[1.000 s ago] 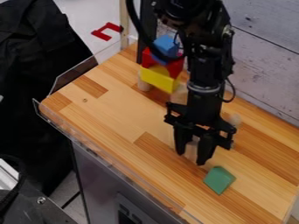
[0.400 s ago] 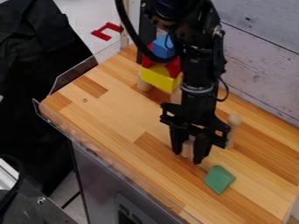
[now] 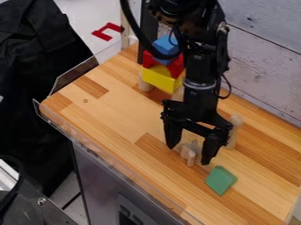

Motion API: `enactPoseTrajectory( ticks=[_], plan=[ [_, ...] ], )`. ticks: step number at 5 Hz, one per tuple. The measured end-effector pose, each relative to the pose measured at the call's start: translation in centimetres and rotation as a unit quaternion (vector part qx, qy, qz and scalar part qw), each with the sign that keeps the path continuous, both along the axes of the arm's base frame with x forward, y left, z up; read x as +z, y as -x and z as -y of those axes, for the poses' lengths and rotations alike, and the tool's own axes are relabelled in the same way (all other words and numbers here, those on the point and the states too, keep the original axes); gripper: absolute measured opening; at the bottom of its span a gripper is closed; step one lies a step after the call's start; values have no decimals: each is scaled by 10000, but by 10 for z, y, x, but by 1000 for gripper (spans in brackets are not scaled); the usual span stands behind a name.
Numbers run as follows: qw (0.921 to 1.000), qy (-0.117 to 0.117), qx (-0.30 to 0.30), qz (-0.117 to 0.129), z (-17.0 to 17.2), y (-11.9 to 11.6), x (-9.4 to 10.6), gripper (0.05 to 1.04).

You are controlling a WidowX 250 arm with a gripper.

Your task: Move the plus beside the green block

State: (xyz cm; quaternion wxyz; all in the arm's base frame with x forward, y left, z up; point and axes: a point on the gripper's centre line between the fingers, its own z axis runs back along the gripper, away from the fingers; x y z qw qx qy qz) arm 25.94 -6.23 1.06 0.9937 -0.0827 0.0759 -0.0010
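The jaws of the black gripper [image 3: 188, 155] are spread, pointing down to either side of the pale wooden plus [image 3: 189, 154] on the desk [image 3: 108, 112]; whether either side touches it, I cannot tell. The plus is near the green block [image 3: 221, 180] but apart from it, to its left and slightly farther back. The desk is striped in honey and darker brown wood, with a clear rim [image 3: 117, 166] along its near left side. A round-headed wooden peg [image 3: 234, 132] stands upright to the right, beyond the plus. At the far end, a yellow arch [image 3: 157, 80] carries red pieces [image 3: 175, 66], topped by a blue block [image 3: 166, 45]. Whitewashed planks [image 3: 264, 63] rise at the far right; black cloth [image 3: 32, 79] hangs at the left, and a red bracket-shaped piece [image 3: 100, 34] lies past the desk's far left edge.
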Motion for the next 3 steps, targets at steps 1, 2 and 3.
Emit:
enactPoseTrajectory(
  ticks=[1, 2, 3],
  plan=[
    [9998, -189, -4, -77, -1, -2, 5, 999],
    [9989, -411, 63, 204, -8, -11, 37, 999],
    [9958, -789, 93, 450, -20, -20, 71, 999]
  ],
)
